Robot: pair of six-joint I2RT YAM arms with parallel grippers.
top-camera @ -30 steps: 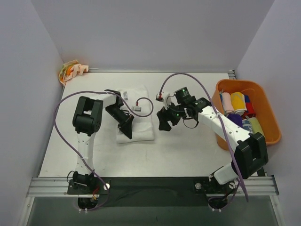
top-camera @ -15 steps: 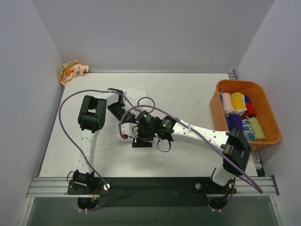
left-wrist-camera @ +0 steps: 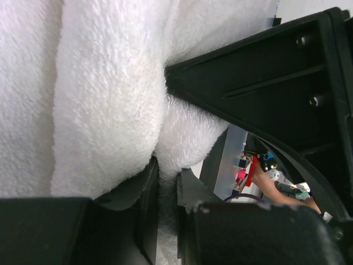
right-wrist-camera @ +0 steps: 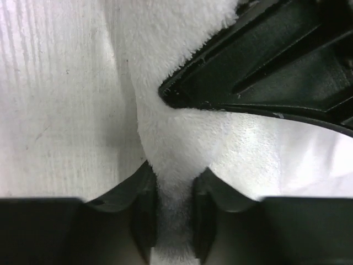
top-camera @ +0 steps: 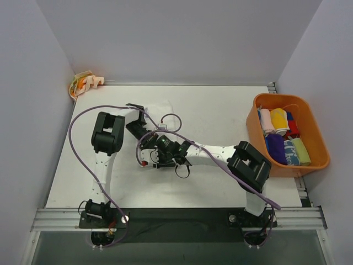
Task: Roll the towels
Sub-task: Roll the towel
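Note:
The large white towel (top-camera: 165, 109) lies bunched on the table under both arms and is mostly hidden in the top view. My left gripper (top-camera: 138, 130) is shut on a thick fold of the white towel (left-wrist-camera: 110, 83), and the cloth fills the gap between its jaws (left-wrist-camera: 165, 221). My right gripper (top-camera: 146, 155) reaches far left across the table and is shut on a narrow pinch of the same towel (right-wrist-camera: 160, 55) at its edge (right-wrist-camera: 174, 221). Small coloured rolled towels (top-camera: 281, 130) sit in the bin. A cream towel with orange blotches (top-camera: 83, 85) lies at the back left corner.
An orange plastic bin (top-camera: 320, 160) stands at the right edge of the table. The right arm's long white link (top-camera: 215, 152) crosses the middle of the table. Purple cables (top-camera: 77, 118) loop over both arms. Grey walls close in the table at back and sides.
The right arm has swung from the centre-right to the left over the white towel, and its jaws have closed on the cloth. The left gripper has kept its grip and stayed in place.

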